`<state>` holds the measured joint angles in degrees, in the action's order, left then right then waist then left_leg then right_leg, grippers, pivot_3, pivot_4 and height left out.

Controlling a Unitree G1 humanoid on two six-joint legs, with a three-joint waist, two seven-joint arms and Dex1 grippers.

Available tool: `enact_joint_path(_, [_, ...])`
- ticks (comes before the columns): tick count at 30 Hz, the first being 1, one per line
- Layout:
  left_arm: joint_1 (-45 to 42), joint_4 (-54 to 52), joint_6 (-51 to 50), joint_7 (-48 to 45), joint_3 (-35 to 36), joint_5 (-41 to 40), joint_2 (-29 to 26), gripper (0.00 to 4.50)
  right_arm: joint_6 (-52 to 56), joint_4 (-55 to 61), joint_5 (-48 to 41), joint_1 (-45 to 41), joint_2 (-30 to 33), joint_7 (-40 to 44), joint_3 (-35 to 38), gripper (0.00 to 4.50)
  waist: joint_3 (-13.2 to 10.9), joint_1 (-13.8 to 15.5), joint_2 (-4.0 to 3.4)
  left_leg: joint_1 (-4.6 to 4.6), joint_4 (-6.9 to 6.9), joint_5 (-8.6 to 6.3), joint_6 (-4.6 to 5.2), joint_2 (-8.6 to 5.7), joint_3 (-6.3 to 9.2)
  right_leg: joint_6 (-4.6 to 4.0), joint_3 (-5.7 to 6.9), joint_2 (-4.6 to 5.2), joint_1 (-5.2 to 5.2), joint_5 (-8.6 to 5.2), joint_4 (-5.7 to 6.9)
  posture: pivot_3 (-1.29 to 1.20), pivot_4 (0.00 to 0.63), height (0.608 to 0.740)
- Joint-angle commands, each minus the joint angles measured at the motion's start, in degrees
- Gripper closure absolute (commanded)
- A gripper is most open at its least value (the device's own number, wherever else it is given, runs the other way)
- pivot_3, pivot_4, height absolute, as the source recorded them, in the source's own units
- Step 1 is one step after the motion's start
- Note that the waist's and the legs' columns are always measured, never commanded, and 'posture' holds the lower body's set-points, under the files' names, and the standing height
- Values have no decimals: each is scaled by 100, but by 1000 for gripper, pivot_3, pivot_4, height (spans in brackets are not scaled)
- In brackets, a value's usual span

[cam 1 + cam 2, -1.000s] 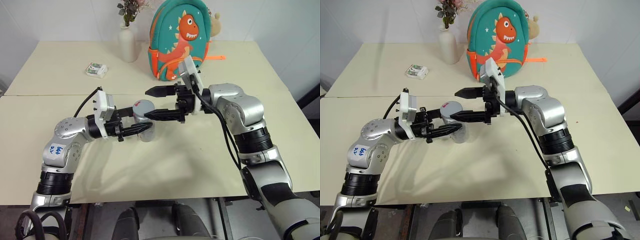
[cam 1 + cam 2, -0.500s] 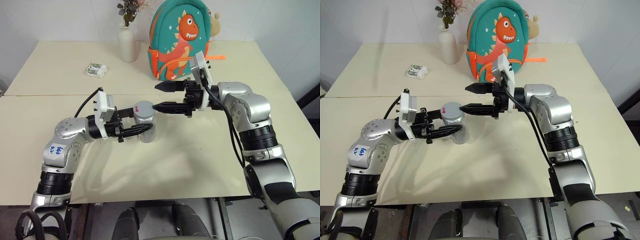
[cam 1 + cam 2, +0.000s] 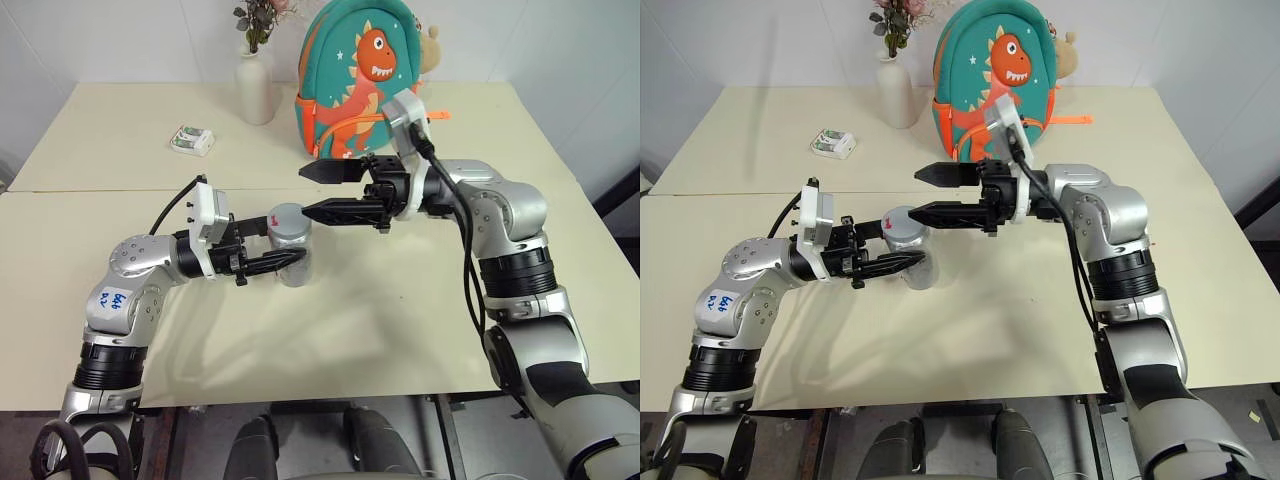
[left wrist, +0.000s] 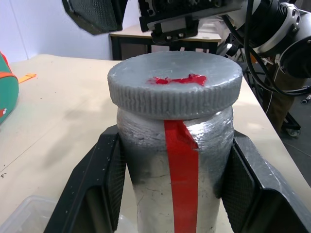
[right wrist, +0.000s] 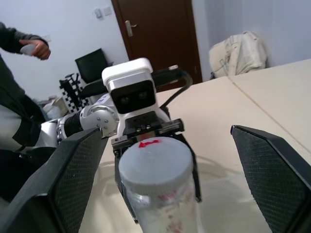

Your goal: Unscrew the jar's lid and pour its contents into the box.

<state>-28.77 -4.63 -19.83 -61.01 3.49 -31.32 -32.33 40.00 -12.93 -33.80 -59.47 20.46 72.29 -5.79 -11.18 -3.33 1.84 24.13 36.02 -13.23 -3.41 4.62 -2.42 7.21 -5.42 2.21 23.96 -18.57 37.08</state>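
Gripping the jar (image 3: 292, 255) at centre frame above the worktop (image 3: 400, 300), the left tool (image 3: 275, 262) clamps its sides, lid (image 4: 175, 85) on. The right tool (image 3: 315, 192) hangs spread wide just right of it, fingers apart.

1 jar (image 3: 291, 255), 1 lid (image 4: 175, 83), 1 vase (image 3: 254, 88), 1 backpack (image 3: 358, 75) (dino print), 1 packet (image 3: 192, 140).
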Motion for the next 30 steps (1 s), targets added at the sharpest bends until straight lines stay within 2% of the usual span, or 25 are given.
enact_joint_path(1, [-53,-236,76,-14,85,-98,-11,2221,-151,376,126,-36,-110,-60,-187,44,0,1,0,0,0,0,0,0,0,0,0,0,0,0,0,0,150,740])
enact_joint_path(17, [-62,-264,45,8,84,-104,-18,2221,-531,322,533,54,-280,-199,-456,44,0,4,0,0,-1,0,0,0,0,0,1,0,0,0,0,0,150,740])
enact_joint_path(20, [-72,-255,48,11,84,-100,-18,2221,-508,289,525,51,-300,-216,-417,658,0,3,0,0,-1,0,0,0,0,0,1,0,0,0,0,0,150,740])
enact_joint_path(24, [-84,-259,48,22,88,-102,-22,2221,-518,265,518,47,-328,-237,-367,1916,0,4,0,0,0,0,0,0,0,0,1,0,0,0,1,0,150,740])
enact_joint_path(30, [-55,-298,40,32,103,-109,-33,2221,72,401,-129,-61,-458,-301,63,1916,0,4,0,0,0,0,0,1,0,0,1,0,0,0,1,0,150,740])
